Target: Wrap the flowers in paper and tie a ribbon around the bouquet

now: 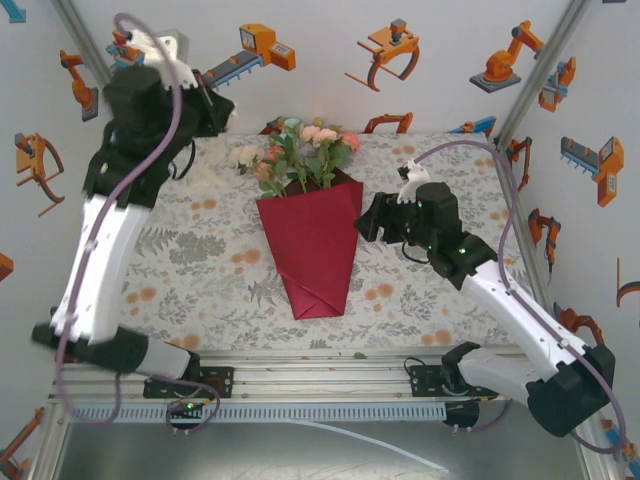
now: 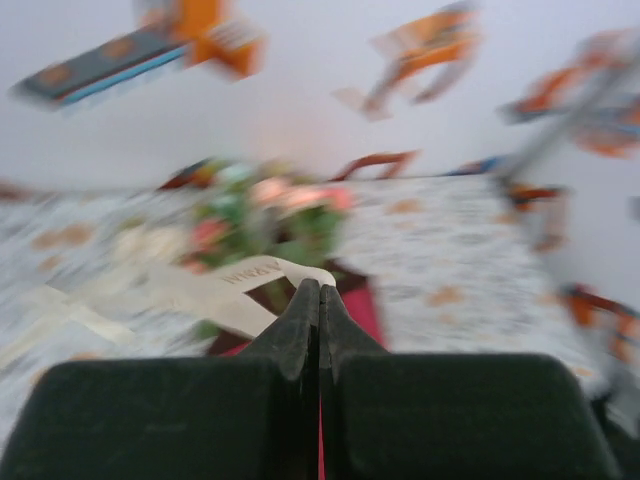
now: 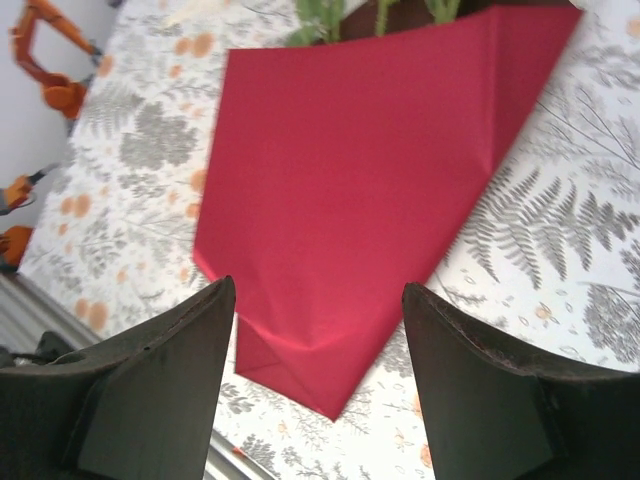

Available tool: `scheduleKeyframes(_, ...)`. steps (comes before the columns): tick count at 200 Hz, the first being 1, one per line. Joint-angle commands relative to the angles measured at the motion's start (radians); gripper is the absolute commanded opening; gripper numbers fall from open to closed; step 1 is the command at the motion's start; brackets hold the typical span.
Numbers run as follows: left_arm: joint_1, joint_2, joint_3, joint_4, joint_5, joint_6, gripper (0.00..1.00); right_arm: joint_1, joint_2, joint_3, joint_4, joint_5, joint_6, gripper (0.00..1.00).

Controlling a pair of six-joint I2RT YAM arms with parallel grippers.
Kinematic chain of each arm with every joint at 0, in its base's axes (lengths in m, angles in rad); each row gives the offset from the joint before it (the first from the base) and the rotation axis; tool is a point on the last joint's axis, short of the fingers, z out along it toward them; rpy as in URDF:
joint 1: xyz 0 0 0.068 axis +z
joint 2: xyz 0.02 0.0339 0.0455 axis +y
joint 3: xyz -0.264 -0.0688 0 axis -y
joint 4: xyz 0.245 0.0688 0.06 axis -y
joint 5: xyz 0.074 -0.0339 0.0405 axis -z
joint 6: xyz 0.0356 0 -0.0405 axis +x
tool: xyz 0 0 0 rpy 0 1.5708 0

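The bouquet lies in the middle of the table: pink, peach and white flowers (image 1: pixel 300 150) stick out of a dark red paper (image 1: pixel 312 245) cone whose tip points toward the near edge. My left gripper (image 1: pixel 228 112) is raised at the back left, beside the blooms. Its jaws are shut on the cream ribbon (image 2: pixel 262 273), which trails left from my left gripper (image 2: pixel 320 285) toward the tablecloth. My right gripper (image 1: pixel 362 222) hovers open just right of the cone. In the right wrist view the paper (image 3: pixel 360 190) lies below my open right gripper (image 3: pixel 318 310), with green stems (image 3: pixel 325 15) at its top.
A floral tablecloth (image 1: pixel 200 250) covers the table. An aluminium rail (image 1: pixel 320 385) runs along the near edge between the arm bases. White walls with orange robot prints (image 1: pixel 390 55) close in the back and sides.
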State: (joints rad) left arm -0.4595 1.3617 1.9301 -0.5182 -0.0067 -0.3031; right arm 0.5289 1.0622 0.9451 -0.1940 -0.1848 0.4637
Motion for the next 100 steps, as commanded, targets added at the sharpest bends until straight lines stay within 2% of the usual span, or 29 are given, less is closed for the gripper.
scheduleKeyframes(1,-0.06,-0.087,-0.088,0.08,0.063,-0.073,0.0,0.032,-0.06,0.051,0.052,-0.083,-0.06,0.64)
scheduleKeyframes(21,-0.127,-0.163,-0.137,0.115,0.125,-0.099,0.0,0.043,-0.069,0.081,0.105,-0.107,-0.103,0.66)
scheduleKeyframes(44,-0.173,-0.181,-0.136,0.113,0.184,-0.129,0.0,0.043,-0.063,0.092,0.206,-0.17,-0.179,0.7)
scheduleKeyframes(68,-0.207,-0.174,-0.142,0.103,0.169,-0.125,0.0,0.059,-0.01,0.103,0.348,-0.309,-0.177,0.74)
scheduleKeyframes(100,-0.212,-0.161,-0.168,0.09,0.142,-0.119,0.0,0.154,0.11,0.105,0.487,-0.39,-0.179,0.76)
